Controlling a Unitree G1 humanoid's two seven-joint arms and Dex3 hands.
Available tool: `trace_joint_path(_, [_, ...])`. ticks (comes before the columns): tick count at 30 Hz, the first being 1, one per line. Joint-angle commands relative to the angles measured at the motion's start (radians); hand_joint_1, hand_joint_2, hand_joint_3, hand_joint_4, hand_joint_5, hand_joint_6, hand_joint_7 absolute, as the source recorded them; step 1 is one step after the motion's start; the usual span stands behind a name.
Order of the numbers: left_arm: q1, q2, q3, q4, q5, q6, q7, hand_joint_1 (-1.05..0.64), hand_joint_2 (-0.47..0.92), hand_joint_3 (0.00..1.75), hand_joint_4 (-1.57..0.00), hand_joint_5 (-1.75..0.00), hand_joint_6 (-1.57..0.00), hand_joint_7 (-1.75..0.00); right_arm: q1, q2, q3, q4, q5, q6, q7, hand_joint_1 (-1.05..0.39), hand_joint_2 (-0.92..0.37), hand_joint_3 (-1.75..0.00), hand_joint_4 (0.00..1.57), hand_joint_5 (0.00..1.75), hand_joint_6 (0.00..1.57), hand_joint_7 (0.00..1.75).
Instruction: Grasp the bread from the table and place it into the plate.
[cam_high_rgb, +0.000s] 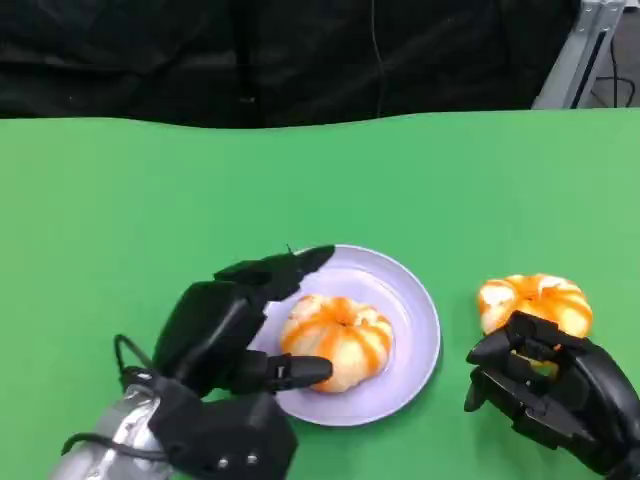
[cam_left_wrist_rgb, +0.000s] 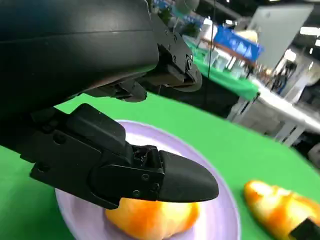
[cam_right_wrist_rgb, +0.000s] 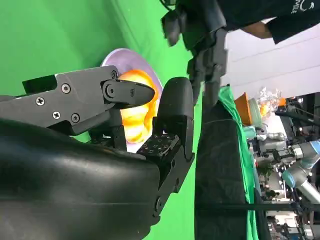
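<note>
Head view showed the left hand (cam_high_rgb: 235, 335) spread around one bread (cam_high_rgb: 337, 340) on the plate (cam_high_rgb: 415, 310), the right hand (cam_high_rgb: 550, 390) slightly open in front of another bread (cam_high_rgb: 535, 300), which a nudge could roll away.

bread (cam_high_rgb: 337, 340) orange-striped cream | plate (cam_high_rgb: 415, 310) lilac | table (cam_high_rgb: 120, 200) green

Table (cam_high_rgb: 100, 200) viewed from above by head camera; plate (cam_high_rgb: 415, 330) seen close from both wrist cameras, shared by all views.

No text is legible (the background signs blur).
</note>
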Motion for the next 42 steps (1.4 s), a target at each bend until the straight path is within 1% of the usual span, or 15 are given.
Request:
trace_joint_path(1, [0.046,0.019,0.060,-0.046,-0.058,-0.059,0.009,-0.94,0.92,0.41,-0.49,-0.03,-0.39,-0.02,-0.003,-0.014,-0.004,0.012,-0.007,-0.026,-0.003,-0.07,-0.88,-0.40,0.55,1.59,0.66,1.11])
trace_joint_path(7, [0.098,0.018,0.121,-0.100,-0.119,-0.107,-0.013,-0.88,0.92,0.39,-0.55,-0.03,-0.42,-0.02,-0.008,-0.015,-0.006,0.029,-0.001,-0.037,0.006,-0.06,-0.89,-0.40,0.56,1.57,0.67,1.10])
trace_joint_path(8, [0.105,0.015,0.129,-0.105,-0.138,-0.112,-0.021,-0.86,0.92,0.37,-0.58,-0.04,-0.43,-0.02,-0.008,-0.016,-0.006,0.030,0.000,-0.038,0.008,-0.06,-0.89,-0.40,0.56,1.57,0.67,1.10])
trace_joint_path(14, [0.146,-0.010,0.177,-0.119,-0.283,-0.144,-0.098,-0.83,0.92,0.32,-0.63,-0.03,-0.49,-0.02,-0.005,-0.016,-0.006,0.029,0.004,-0.033,0.012,-0.07,-0.89,-0.39,0.56,1.56,0.67,1.08])
trace_joint_path(16, [0.164,-0.029,0.199,-0.109,-0.385,-0.191,-0.138,-0.80,0.92,0.30,-0.66,-0.04,-0.51,-0.03,-0.006,-0.016,-0.006,0.029,0.007,-0.029,0.014,-0.07,-0.89,-0.39,0.56,1.56,0.68,1.08])
trace_joint_path(19, [0.190,-0.041,0.223,-0.114,-0.465,-0.235,-0.189,-0.79,0.92,0.29,-0.70,-0.04,-0.52,-0.02,-0.007,-0.015,-0.007,0.031,0.009,-0.029,0.018,-0.06,-0.90,-0.38,0.56,1.57,0.68,1.07])
trace_joint_path(25, [0.226,-0.051,0.258,-0.127,-0.542,-0.265,-0.277,-0.75,0.92,0.30,-0.71,-0.03,-0.52,-0.01,-0.007,-0.016,-0.007,0.027,0.007,-0.023,0.012,-0.06,-0.90,-0.37,0.56,1.56,0.68,1.06])
trace_joint_path(29, [0.281,-0.053,0.287,-0.142,-0.633,-0.272,-0.349,-0.76,0.92,0.29,-0.71,-0.02,-0.51,-0.01,-0.008,-0.016,-0.008,0.028,0.010,-0.026,0.018,-0.07,-0.90,-0.37,0.56,1.57,0.68,1.06])
trace_joint_path(38, [0.340,-0.057,0.375,-0.125,-0.625,-0.312,-0.371,-0.72,0.92,0.30,-0.71,-0.01,-0.52,-0.01,-0.009,-0.019,-0.011,0.035,0.012,-0.025,0.025,-0.07,-0.91,-0.36,0.56,1.59,0.68,1.06])
trace_joint_path(42, [0.363,-0.068,0.387,-0.126,-0.729,-0.295,-0.439,-0.74,0.92,0.27,-0.70,-0.01,-0.53,-0.01,-0.010,-0.020,-0.013,0.034,0.015,-0.021,0.029,-0.06,-0.92,-0.35,0.56,1.59,0.68,1.06])
